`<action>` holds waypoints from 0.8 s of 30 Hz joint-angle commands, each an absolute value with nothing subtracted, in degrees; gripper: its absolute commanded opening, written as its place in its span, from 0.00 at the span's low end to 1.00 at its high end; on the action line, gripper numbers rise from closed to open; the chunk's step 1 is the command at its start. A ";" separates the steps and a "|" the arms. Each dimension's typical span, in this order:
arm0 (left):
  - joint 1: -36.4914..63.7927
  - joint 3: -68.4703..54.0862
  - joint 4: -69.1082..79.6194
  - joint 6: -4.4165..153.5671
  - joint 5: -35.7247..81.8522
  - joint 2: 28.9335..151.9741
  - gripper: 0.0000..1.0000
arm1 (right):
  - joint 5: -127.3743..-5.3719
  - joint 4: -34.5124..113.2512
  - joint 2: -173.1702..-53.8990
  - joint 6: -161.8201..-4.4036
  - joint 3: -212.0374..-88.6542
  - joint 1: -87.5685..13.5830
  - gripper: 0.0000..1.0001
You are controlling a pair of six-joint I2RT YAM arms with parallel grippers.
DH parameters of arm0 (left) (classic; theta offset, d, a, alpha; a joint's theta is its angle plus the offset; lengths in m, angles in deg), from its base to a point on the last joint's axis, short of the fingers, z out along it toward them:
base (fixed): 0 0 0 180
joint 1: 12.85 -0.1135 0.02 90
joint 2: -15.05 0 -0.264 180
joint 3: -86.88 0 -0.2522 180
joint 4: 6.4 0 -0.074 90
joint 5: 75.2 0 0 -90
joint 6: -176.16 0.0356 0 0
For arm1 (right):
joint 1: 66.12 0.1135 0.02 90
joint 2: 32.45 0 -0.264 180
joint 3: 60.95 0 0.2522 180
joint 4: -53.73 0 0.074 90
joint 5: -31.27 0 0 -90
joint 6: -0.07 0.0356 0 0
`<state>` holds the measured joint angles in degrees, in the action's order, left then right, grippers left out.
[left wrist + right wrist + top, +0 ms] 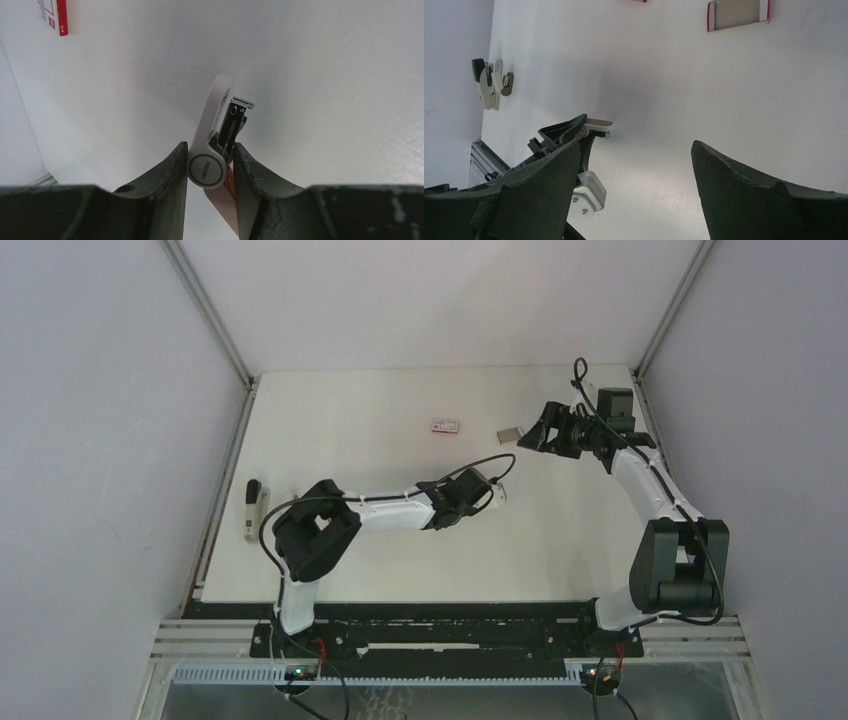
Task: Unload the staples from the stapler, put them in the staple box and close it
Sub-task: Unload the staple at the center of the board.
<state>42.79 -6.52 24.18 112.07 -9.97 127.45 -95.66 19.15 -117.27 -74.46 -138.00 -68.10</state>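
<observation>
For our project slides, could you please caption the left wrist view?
Left claw grips the opened white stapler, its dark magazine exposed; a red-and-white box lies at top left.

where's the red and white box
The box lies toward the table's far edge, near mid-width in the top view, just left of the cardboard tray and beyond the left gripper.

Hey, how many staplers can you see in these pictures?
3. The held stapler is clamped in the left gripper above the middle of the table. The second stapler lies by the table's left edge. A third, smaller one lies beside it.
</observation>
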 commanded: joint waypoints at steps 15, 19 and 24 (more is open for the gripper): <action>47.17 -11.24 13.98 117.02 -21.07 130.21 0.02 | -97.96 20.33 -115.45 -72.26 -140.19 -69.77 0.82; 47.14 -11.46 12.67 116.39 -21.87 129.11 0.02 | -98.27 20.29 -115.43 -72.09 -140.19 -69.99 0.82; 47.02 -12.04 11.05 115.57 -21.44 126.74 0.02 | -98.62 20.29 -115.42 -71.90 -140.19 -70.04 0.82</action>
